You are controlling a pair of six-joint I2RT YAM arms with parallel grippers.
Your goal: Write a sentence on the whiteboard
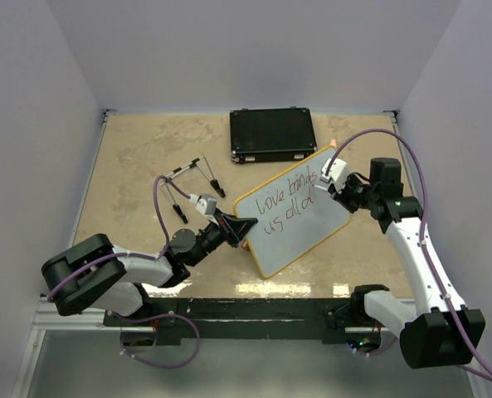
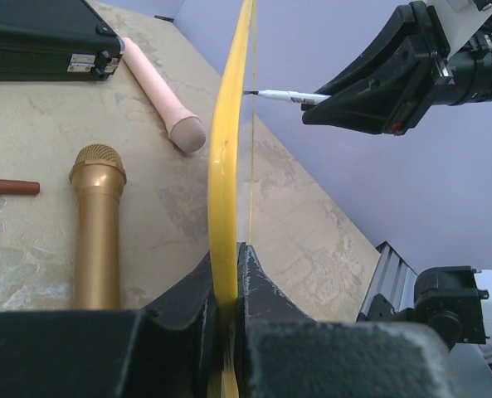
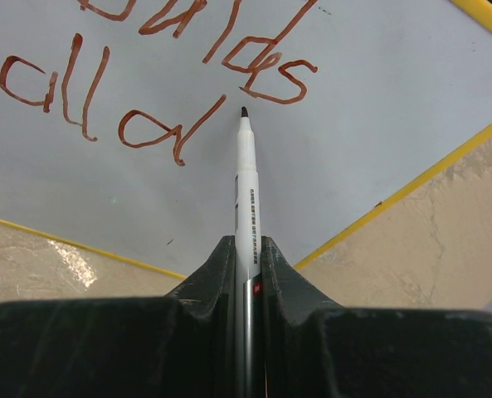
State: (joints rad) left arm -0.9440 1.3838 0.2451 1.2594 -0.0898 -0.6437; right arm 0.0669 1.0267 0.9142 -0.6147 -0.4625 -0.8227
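Whiteboard (image 1: 299,224) mid-table, raised at angle off surface, black case (image 1: 272,134) at its 12 o'clock. Left gripper (image 1: 236,230) at board's 9 o'clock, jaws clamped on yellow frame edge. Right gripper (image 1: 330,176) at board's 2 o'clock, jaws pinched tight on marker (image 3: 247,182). Marker tip at board face, just right of "al" that follows "all". Tip contact: cannot tell.
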